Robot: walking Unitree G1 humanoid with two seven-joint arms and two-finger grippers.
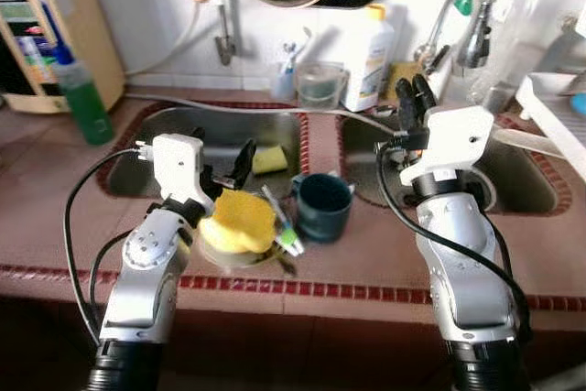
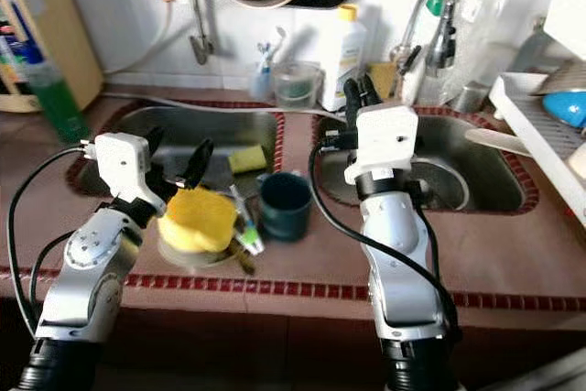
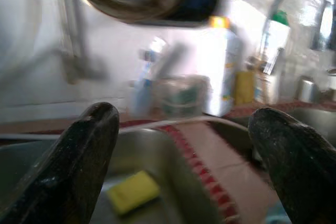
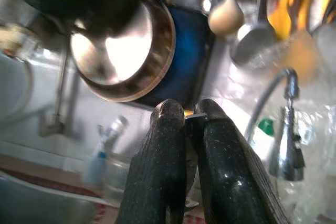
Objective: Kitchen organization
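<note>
1. Left claw (image 1: 222,164) hangs above the yellow bowl (image 1: 240,222), fingers spread wide, gripping nothing; the bowl sits on the bench (image 1: 366,263) at the front edge of the left sink (image 1: 174,135).
2. Right claw (image 1: 414,96) is raised over the right sink (image 1: 513,171), fingers pressed together and pointing up, holding nothing.
3. A dark mug (image 1: 323,207) stands upright just beside the bowl; cutlery with green handles (image 1: 286,231) lies between them.
4. A yellow sponge (image 1: 269,160) rests inside the left sink.
5. A white bottle (image 1: 369,57) and a clear cup (image 1: 320,84) stand by the wall; a green bottle (image 1: 84,103) stands at far left.
</note>
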